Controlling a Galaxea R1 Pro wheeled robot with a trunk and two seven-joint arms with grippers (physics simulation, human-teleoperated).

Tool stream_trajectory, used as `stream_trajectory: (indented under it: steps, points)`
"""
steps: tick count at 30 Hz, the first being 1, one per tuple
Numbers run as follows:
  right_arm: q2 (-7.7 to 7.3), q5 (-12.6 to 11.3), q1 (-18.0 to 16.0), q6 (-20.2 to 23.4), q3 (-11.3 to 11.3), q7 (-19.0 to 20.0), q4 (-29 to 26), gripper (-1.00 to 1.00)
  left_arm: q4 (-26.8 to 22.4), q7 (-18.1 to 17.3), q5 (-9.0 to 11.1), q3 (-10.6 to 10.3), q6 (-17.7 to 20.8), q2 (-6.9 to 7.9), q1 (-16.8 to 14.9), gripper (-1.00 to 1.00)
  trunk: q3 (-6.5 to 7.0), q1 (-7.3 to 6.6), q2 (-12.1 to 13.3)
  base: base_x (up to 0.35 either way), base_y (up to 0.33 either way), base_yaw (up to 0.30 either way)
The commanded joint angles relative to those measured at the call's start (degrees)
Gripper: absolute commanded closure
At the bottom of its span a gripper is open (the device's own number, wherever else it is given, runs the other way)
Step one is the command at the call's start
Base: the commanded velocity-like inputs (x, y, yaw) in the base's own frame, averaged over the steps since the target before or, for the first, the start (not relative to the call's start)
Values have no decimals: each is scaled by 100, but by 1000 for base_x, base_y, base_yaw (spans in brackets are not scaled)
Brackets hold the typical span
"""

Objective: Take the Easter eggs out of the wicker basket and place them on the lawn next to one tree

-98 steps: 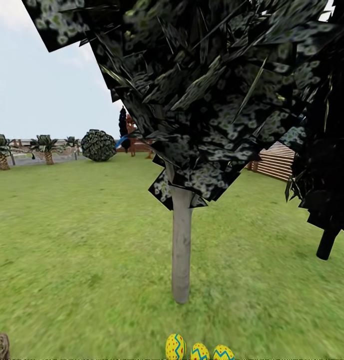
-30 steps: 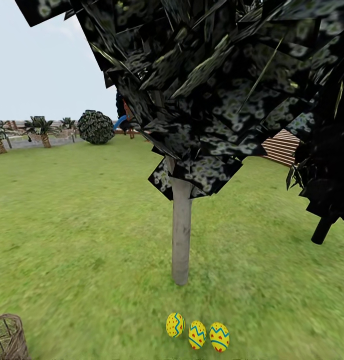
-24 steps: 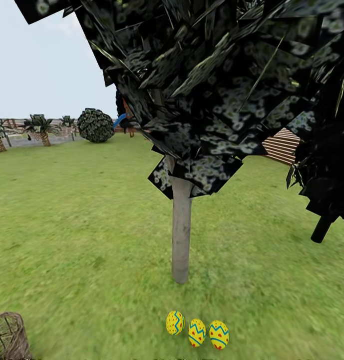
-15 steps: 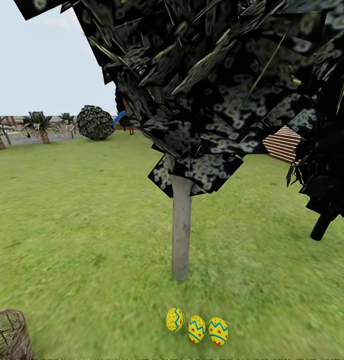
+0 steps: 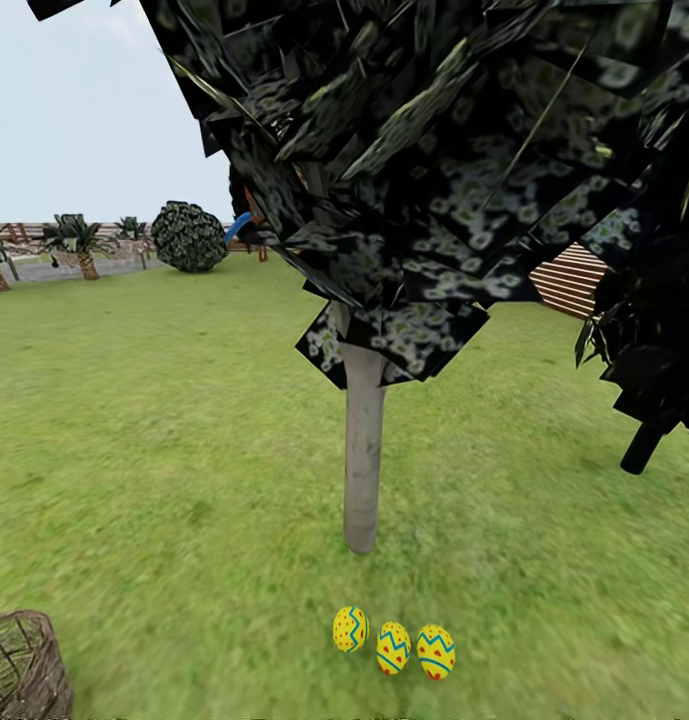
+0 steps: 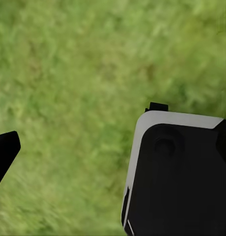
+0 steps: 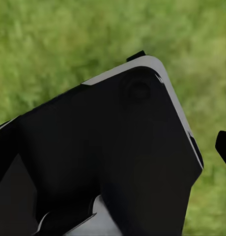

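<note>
Three Easter eggs (image 5: 393,647), yellow with red dots and blue zigzags, lie in a row on the lawn (image 5: 164,450), just in front of the tree (image 5: 363,460) with the pale grey trunk. They sit close together, a short way from the trunk's foot. The wicker basket (image 5: 19,668) stands at the near left, cut by the picture's edge; its inside is hard to make out. My left gripper (image 6: 115,147) and right gripper (image 7: 113,142) hang over bare grass, each with a dark fingertip (image 6: 6,150) at the picture's side and nothing between the fingers.
A dark tree with a thin black trunk (image 5: 642,447) stands to the right, its foliage hanging low. Behind it runs a slatted wooden fence (image 5: 574,280). A round bush (image 5: 189,237) and small palms (image 5: 72,240) stand far off at the left. Part of the robot's black, white-edged body (image 6: 177,177) shows below the arms.
The camera has tipped down a little, so the eggs, trunk foot and basket sit higher in the picture and more of the basket shows. The eggs have not moved.
</note>
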Motion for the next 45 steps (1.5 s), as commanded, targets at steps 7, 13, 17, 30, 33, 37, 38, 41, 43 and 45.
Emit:
stream_trajectory:
  steps: [7, 13, 17, 30, 33, 37, 38, 41, 43, 45]
  points:
    - [-22, -72, -9, -29, -20, 40, 24, -100, 3, 21, 47, -49, -14, 1, -4, -100, -69, 3, -14, 0, 0, 0]
    - [-53, -74, -9, -23, -25, 40, 25, -100, 7, 24, 52, -49, -2, 1, -4, -100, -83, 3, -14, 0, 0, 0]
    - [-58, -76, -11, -16, -28, 40, 23, -100, 2, 28, 57, -48, 9, 1, -4, -100, -85, 3, -14, 0, 0, 0]
    - [-39, -84, -9, -12, -34, 40, -2, -100, 0, 30, 65, -30, 3, -19, -10, -100, -86, 3, -14, 0, 0, 0]
    - [-39, -84, -9, -12, -36, 40, -3, -100, 0, 30, 65, -26, 3, -26, -9, -100, -86, 3, -14, 0, 0, 0]
    - [-23, -88, -11, -12, -30, 40, -18, -100, 0, 30, 65, -24, 2, -29, -8, -100, -86, 3, -14, 0, 0, 0]
    - [-21, -88, -11, -12, -29, 40, -16, -100, 0, 30, 65, -24, 2, -27, -9, -100, -86, 3, -14, 0, 0, 0]
    - [-18, -86, -10, -12, -31, 40, -8, -100, 0, 30, 65, -23, 2, -14, -9, -100, -86, 3, -14, 0, 0, 0]
    - [-19, -85, -9, -12, -33, 40, -5, -100, 0, 30, 65, -23, 2, -8, -10, -100, -86, 3, -14, 0, 0, 0]
    - [-20, -84, -9, -12, -34, 40, -4, -100, 0, 30, 65, -23, 2, -4, -9, -100, -86, 3, -14, 0, 0, 0]
